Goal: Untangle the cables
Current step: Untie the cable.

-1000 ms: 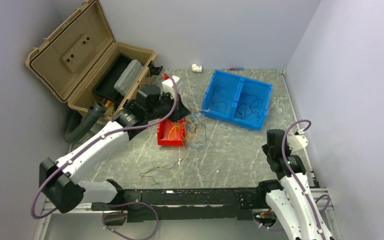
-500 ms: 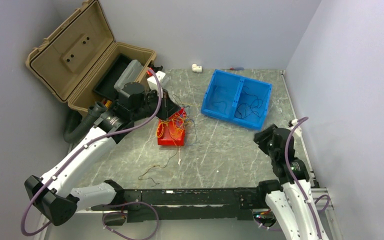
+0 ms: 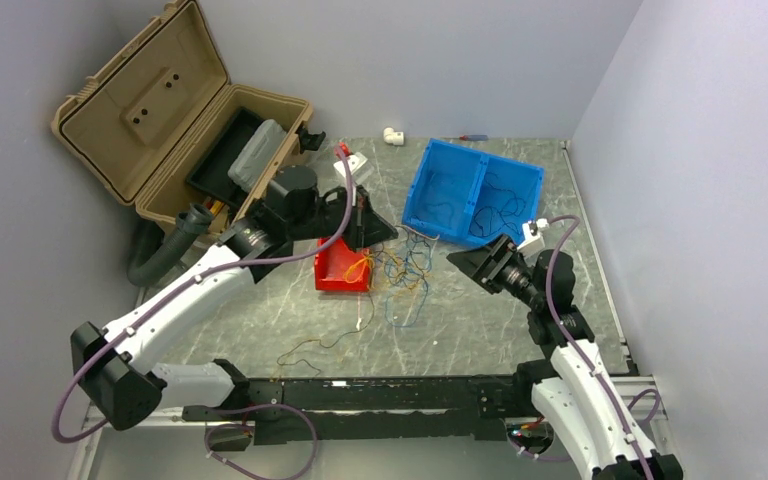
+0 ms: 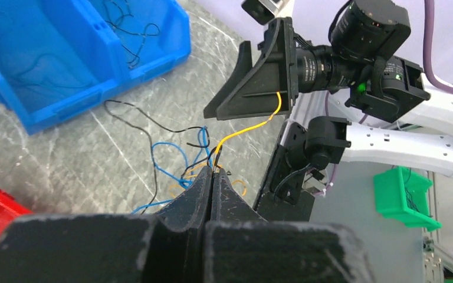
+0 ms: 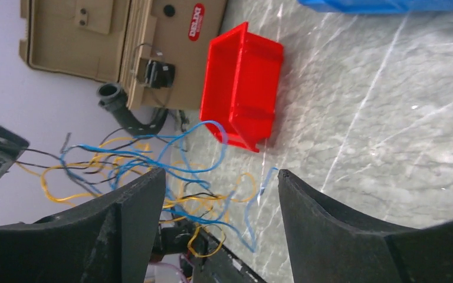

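The left arm (image 3: 190, 290) reaches over the red bin (image 3: 340, 268) with the left pincer (image 4: 212, 174) clamped, seemingly on the cables (image 4: 236, 134), while the right arm (image 3: 570, 365) leans in from that bin's right, right pincer (image 5: 221, 177) spread wide.

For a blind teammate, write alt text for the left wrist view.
The left fingers, shut, pinch the cables; a yellow strand arcs up toward the right fingers, while blue and black loops trail onto the grey table beside a blue bin.
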Tool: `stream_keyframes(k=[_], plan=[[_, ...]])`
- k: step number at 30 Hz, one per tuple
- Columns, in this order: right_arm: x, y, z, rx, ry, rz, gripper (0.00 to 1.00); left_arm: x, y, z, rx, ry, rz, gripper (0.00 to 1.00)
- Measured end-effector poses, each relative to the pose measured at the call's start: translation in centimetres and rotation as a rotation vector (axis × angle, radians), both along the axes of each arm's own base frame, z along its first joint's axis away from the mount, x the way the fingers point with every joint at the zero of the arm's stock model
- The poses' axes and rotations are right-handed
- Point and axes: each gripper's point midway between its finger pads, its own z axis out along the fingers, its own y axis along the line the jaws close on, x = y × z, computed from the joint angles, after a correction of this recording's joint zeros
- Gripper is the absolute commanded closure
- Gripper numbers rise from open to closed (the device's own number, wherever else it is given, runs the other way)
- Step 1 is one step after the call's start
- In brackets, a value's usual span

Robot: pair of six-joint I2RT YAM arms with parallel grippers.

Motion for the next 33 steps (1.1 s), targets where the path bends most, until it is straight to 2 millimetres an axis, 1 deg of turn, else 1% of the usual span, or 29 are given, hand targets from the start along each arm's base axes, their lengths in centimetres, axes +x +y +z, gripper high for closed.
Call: stream_keyframes(k=[4, 9, 12, 15, 17, 21, 27, 33], plan=[[-0.3, 0.8, 0.8, 0.036, -0.015, 0.049, 0.33, -0.7, -1.6, -0.7, 0.014, 0.016, -0.045, 1.00], [-0.5, 1.4, 1.7, 0.100, 0.018, 0.067, 0.34, -1.3, -2.4, -0.8, 0.019, 0.014, -0.070, 1.00], [-0.7, 1.1, 2.4, 0.083, 0.017, 0.057, 0.34, -1.3, -2.7, -0.7, 0.020, 0.008, -0.076, 1.00], [-1.0, 0.8, 3.7, 0.040, -0.034, 0.054, 0.36, -1.1, -3.0, -0.8, 0.024, 0.012, -0.076, 1.00], [-1.2, 0.7, 4.1, 0.010, -0.069, 0.062, 0.36, -0.8, -3.1, -0.9, 0.028, 0.015, -0.072, 1.00], [-1.9, 0.5, 4.3, -0.066, -0.154, 0.092, 0.38, -0.4, -3.6, -0.8, 0.032, 0.017, -0.071, 1.00], [-2.6, 0.8, 4.9, -0.122, -0.252, 0.152, 0.40, 0.0, -3.9, -0.8, 0.036, 0.019, -0.064, 1.00], [-2.4, 1.0, 4.2, -0.122, -0.224, 0.170, 0.43, 0.2, -3.9, -1.0, 0.041, 0.021, -0.054, 1.00]])
